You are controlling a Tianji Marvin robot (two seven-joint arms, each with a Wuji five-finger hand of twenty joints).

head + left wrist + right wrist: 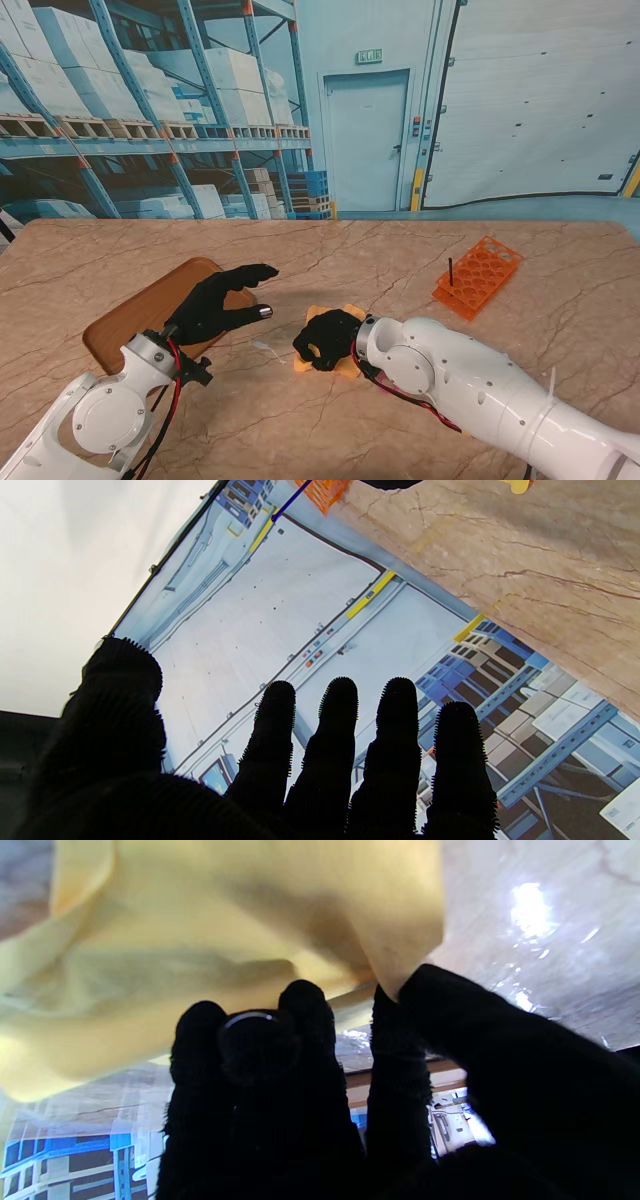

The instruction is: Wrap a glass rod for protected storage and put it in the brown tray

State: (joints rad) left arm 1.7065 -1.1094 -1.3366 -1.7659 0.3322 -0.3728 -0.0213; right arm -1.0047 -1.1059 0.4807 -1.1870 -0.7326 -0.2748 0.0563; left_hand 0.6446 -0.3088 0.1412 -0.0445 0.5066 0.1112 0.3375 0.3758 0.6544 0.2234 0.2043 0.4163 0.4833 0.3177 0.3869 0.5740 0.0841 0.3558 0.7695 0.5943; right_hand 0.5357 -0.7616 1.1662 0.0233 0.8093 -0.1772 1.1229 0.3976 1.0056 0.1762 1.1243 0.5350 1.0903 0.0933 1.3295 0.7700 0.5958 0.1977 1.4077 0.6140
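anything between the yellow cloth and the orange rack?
Nothing. In the stand view only bare marble table runs from the yellow cloth, pinched by the right hand, to the orange rack.

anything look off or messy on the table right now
Only the yellow cloth: it is bunched and rumpled under the right hand, whose fingers pinch one corner. The orange rack sits flat, and the brown tray looks undamaged.

Your right hand is covering most of the yellow cloth. The glass rod is lying just left of it, in plain sight on the table.
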